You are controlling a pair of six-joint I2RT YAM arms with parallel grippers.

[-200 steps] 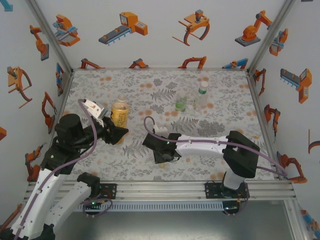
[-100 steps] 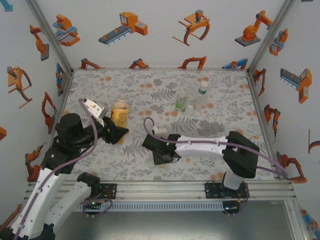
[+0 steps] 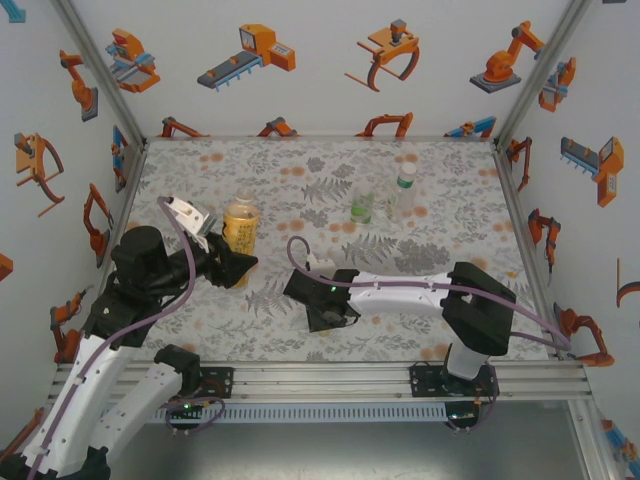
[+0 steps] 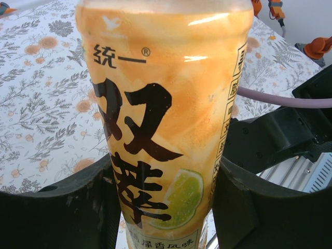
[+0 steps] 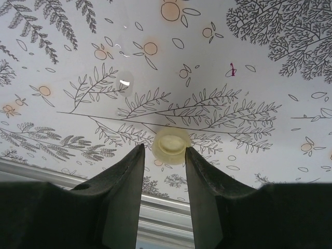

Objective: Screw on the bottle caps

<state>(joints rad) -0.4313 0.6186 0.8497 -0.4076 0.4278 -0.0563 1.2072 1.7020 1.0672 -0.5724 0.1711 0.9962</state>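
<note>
Well, the table (image 3: 180,170) lies bare left of and behind the amber bottle (image 3: 240,222), with open cloth running up to the side wall (image 3: 60,150). From the near left corner the left arm comes in high with its elbow raised. The left gripper (image 3: 233,265) is clamped on the bottle's lower body, a finger pressed to each side, and the bottle stands upright. Right of the amber bottle and nearer the front rail (image 3: 330,378), the right arm lies stretched low across the table. The right gripper (image 5: 163,150) points down with its jaws narrow, and a pale cap (image 5: 171,146) sits at the fingertips; whether they pinch it I cannot tell. Further right and farther back, a green-labelled clear bottle (image 3: 362,207) and a plain clear bottle (image 3: 404,192) stand side by side, well apart from both grippers
</note>
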